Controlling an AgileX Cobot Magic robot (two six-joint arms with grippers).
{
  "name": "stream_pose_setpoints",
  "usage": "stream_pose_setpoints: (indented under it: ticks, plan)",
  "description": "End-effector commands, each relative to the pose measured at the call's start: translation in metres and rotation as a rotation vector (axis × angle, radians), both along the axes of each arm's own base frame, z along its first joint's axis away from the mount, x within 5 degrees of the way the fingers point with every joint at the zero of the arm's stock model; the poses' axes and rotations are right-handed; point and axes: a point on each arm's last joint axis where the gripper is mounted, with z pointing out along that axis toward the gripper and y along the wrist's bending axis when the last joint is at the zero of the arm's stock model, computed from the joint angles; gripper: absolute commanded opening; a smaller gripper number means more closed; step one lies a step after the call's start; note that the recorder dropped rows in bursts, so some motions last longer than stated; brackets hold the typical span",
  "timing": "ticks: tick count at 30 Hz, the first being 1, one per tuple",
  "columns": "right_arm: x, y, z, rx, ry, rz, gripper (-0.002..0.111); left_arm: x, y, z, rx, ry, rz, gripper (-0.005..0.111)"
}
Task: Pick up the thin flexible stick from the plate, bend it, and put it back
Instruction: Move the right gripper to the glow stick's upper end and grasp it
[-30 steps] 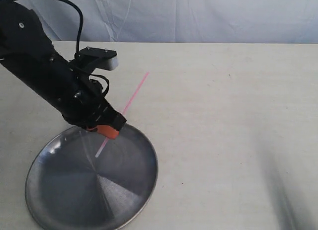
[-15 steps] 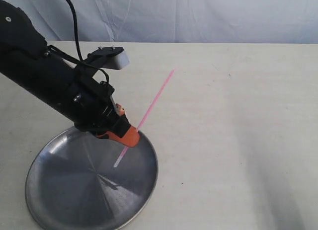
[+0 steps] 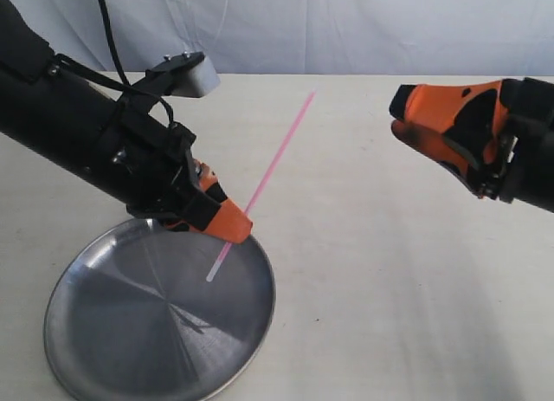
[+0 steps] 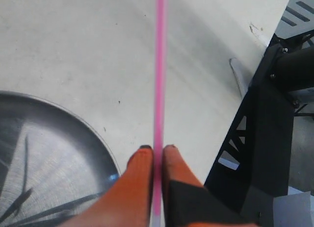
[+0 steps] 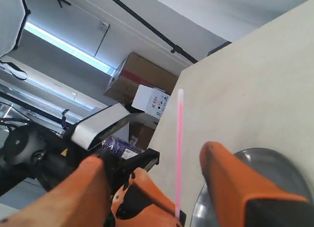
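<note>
The thin pink stick (image 3: 275, 163) is straight and held in the air, slanting up and away from the steel plate (image 3: 104, 349). My left gripper (image 3: 232, 232) is shut on the stick near its lower pale tip, above the plate's far rim. In the left wrist view the stick (image 4: 159, 70) runs out between the orange fingers (image 4: 140, 173), with the plate (image 4: 44, 153) beside them. My right gripper (image 3: 400, 117) hovers open at the right, apart from the stick's upper tip. In the right wrist view the stick (image 5: 179, 148) stands between the spread fingers (image 5: 230, 183), further off.
The cream table (image 3: 389, 271) spreads to the right of the plate. A white cloth backdrop (image 3: 346, 29) hangs behind the table's far edge. The left arm's black body (image 3: 78, 132) crosses the table's left side.
The left gripper has lifted and shifted right with the stick, tilting it more upright. The right gripper has come into view from the right, open.
</note>
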Motion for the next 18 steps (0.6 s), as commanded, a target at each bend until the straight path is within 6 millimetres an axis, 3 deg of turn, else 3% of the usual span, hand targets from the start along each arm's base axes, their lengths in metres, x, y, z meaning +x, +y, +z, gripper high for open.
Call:
stream_pose_setpoints:
  ticks: [1, 9, 18]
  plan:
    - [0.02, 0.011, -0.005, -0.048, 0.0, 0.074, 0.055, -0.004, -0.001, 0.003, -0.021, 0.001, -0.015, 0.0]
    - [0.041, 0.042, -0.011, -0.106, 0.013, 0.095, 0.055, -0.004, -0.002, 0.004, -0.024, 0.0, -0.023, 0.0]
    - [0.054, 0.06, -0.012, -0.106, 0.0, 0.109, 0.055, -0.005, -0.001, 0.004, -0.024, 0.001, -0.024, 0.0]
